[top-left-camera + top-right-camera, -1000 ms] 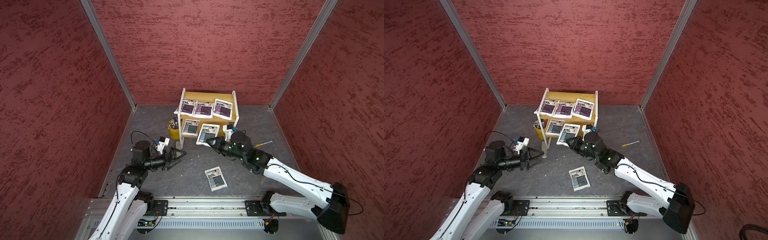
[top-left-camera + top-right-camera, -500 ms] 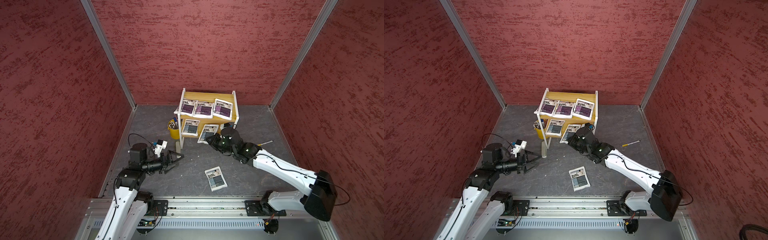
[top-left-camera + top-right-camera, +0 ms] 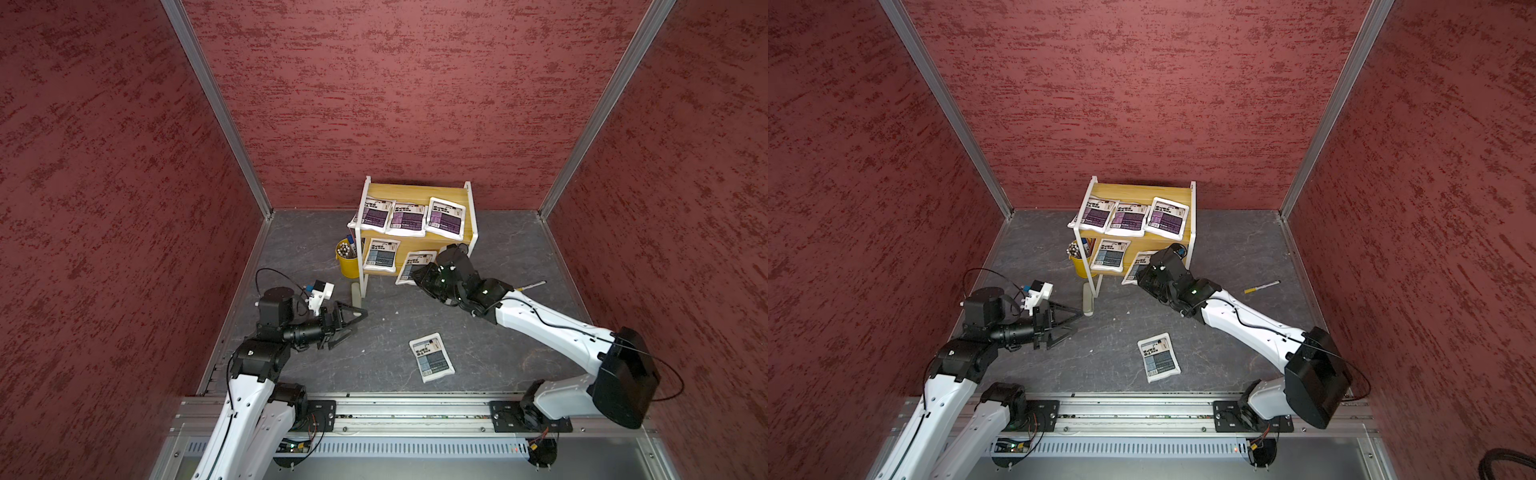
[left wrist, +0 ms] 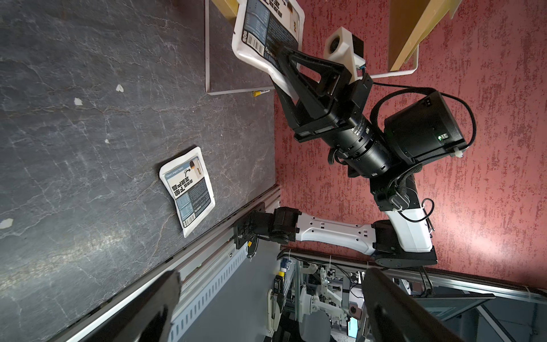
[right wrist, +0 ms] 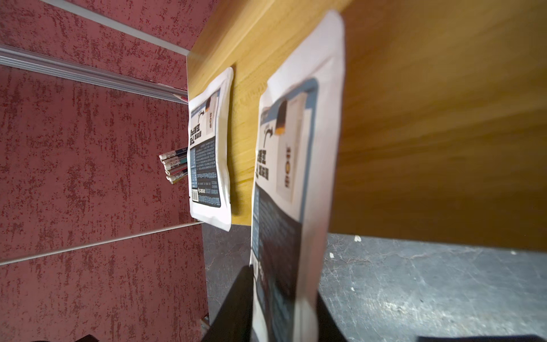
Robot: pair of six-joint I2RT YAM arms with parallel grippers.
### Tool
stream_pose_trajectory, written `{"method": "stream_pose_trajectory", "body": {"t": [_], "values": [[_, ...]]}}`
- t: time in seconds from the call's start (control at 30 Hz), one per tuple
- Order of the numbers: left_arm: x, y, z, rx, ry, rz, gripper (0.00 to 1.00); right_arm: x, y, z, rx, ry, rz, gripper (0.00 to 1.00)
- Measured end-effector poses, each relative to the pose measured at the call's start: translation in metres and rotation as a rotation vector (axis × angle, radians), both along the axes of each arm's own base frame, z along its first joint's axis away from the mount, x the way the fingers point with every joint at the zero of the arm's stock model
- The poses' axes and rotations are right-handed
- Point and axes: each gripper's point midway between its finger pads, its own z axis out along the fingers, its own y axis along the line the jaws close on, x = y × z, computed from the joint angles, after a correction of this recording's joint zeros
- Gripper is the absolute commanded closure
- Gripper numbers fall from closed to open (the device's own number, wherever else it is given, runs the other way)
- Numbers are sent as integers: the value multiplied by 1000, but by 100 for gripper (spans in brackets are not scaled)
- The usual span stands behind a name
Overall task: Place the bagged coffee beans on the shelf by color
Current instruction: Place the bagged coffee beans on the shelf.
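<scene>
Pouches with purple panels, three of them, lie side by side on the upper board of the shelf. One grey-blue pouch lies on the lower board, at the end next to the yellow pen bucket. A second grey-blue pouch rests partly on this board, with its front end over the edge and between the jaws of the right gripper; whether they press it cannot be told. A third grey-blue pouch lies flat on the table near its front edge. The left gripper hovers with jaws wide apart and holds nothing.
</scene>
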Motion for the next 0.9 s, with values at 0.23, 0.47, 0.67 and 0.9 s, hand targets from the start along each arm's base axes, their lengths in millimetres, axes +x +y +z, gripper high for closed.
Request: {"method": "stream_pose_trajectory", "body": {"t": [0.23, 0.47, 0.67, 0.9], "values": [[0, 0, 0, -1, 0, 0, 0, 0, 3, 10, 18, -6, 12, 53], [0, 0, 0, -2, 0, -1, 0, -10, 0, 19, 52, 5, 24, 53], [0, 0, 0, -4, 1, -2, 0, -22, -6, 16, 65, 14, 42, 58], [-1, 0, -4, -4, 13, 0, 0, -26, -8, 12, 64, 23, 47, 79]]}}
